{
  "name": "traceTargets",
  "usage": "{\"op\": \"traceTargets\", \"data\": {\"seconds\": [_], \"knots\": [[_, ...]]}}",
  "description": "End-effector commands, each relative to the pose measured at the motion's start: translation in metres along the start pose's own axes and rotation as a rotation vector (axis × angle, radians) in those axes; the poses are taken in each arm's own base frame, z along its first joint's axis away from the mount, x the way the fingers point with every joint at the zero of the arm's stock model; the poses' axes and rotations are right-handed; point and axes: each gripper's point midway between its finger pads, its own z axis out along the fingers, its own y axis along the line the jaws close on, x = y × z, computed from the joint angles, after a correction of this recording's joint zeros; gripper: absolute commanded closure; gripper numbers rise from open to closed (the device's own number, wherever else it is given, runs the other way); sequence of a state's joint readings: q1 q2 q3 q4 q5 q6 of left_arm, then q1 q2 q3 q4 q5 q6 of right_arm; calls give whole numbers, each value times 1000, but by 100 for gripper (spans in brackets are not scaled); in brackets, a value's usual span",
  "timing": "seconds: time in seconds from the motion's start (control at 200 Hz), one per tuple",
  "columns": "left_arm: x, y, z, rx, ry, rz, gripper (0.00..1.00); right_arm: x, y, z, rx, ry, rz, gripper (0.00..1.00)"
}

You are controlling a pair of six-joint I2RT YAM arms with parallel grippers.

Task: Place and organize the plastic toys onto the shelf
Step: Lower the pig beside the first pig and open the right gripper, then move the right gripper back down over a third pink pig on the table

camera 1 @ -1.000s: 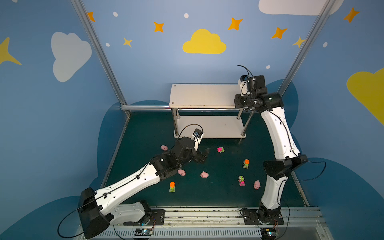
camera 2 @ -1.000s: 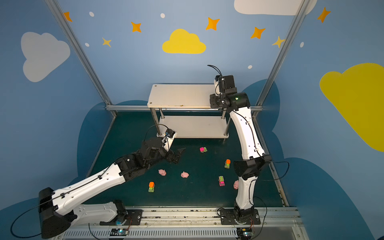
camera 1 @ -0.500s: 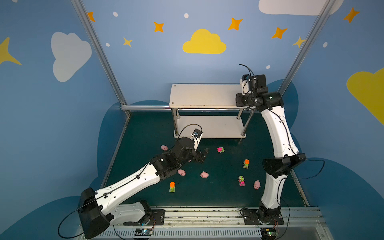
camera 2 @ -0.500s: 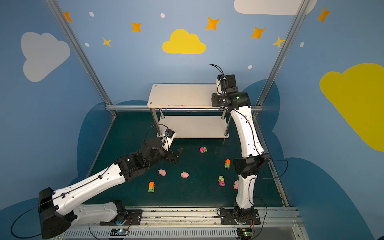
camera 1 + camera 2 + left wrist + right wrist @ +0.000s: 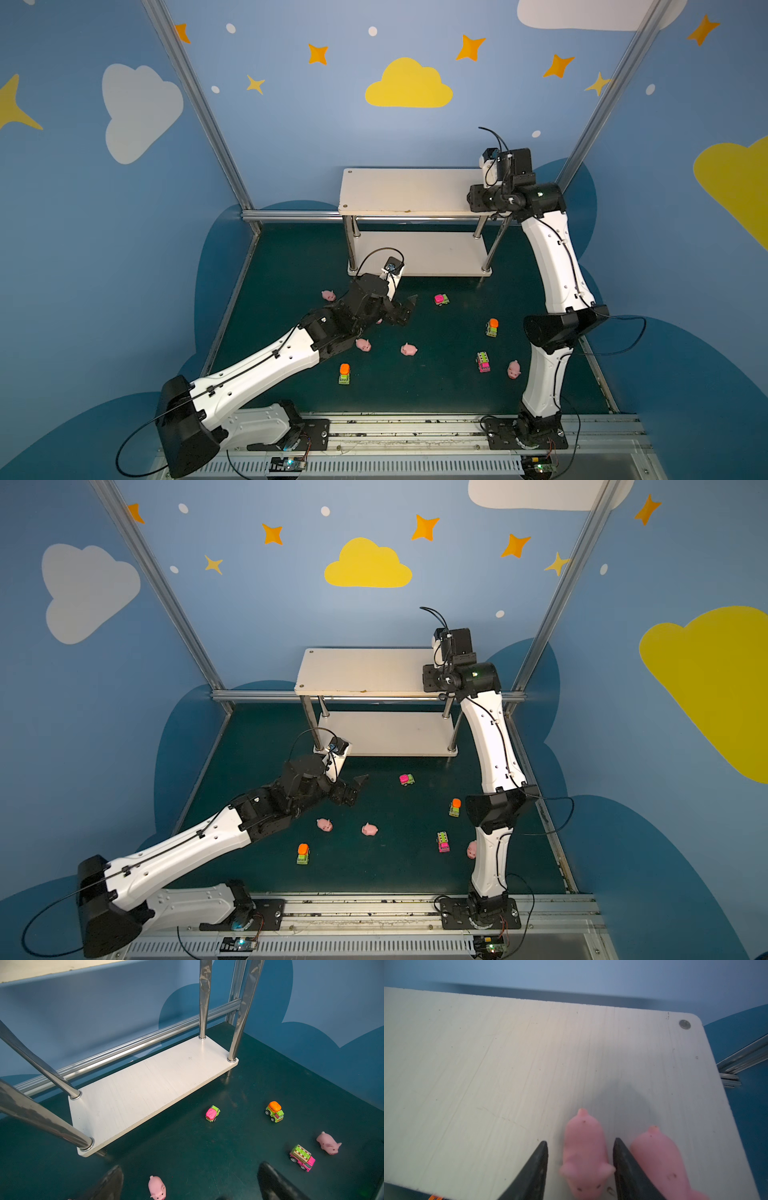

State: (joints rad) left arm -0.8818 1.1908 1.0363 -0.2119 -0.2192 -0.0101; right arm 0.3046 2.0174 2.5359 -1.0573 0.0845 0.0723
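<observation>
- The right gripper [image 5: 580, 1141] stands part open over the top board [image 5: 508, 1064] of the shelf [image 5: 407, 191]. One pig [image 5: 583, 1147] lies on the board between its fingers, clear of one and close against the other.
- A second pig [image 5: 658, 1159] lies on the same board just outside the jaws.
- The left gripper [image 5: 191, 1166] hangs well above the floor [image 5: 436, 395] with its jaws wide and empty. A floor pig [image 5: 157, 1187] lies well below its fingers, untouched.
- Compared with a second ago, both arms stand about where they were and the floor toys have not shifted.
- Count: two pigs are on the shelf and four lie in the open on the floor – [image 5: 328, 295], [image 5: 363, 344], [image 5: 409, 349] and [image 5: 514, 369]. There are four vehicles: [image 5: 441, 299], [image 5: 492, 327], [image 5: 483, 361] and [image 5: 344, 374].
</observation>
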Motion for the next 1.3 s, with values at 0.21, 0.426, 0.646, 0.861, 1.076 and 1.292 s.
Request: {"op": "traceTargets", "data": {"seconds": [0.21, 0.426, 0.646, 0.861, 1.076, 1.292], "knots": [[-15, 9, -13, -23, -70, -12, 0, -46, 5, -60, -44, -195, 16, 38], [-16, 10, -28, -2, -112, -55, 0, -44, 13, -92, -79, -220, 22, 35], [3, 10, -34, 16, -74, -101, 0, -14, 30, -126, -127, -253, 25, 25], [35, 13, -44, 34, -51, -206, 0, 48, 49, -140, -164, -194, 13, 24], [83, 21, -51, 15, -18, -312, 0, 141, 65, -121, -233, -61, 62, 24], [136, 44, -60, -89, 42, -426, 0, 226, 92, -95, -330, 69, 92, 24]]}}
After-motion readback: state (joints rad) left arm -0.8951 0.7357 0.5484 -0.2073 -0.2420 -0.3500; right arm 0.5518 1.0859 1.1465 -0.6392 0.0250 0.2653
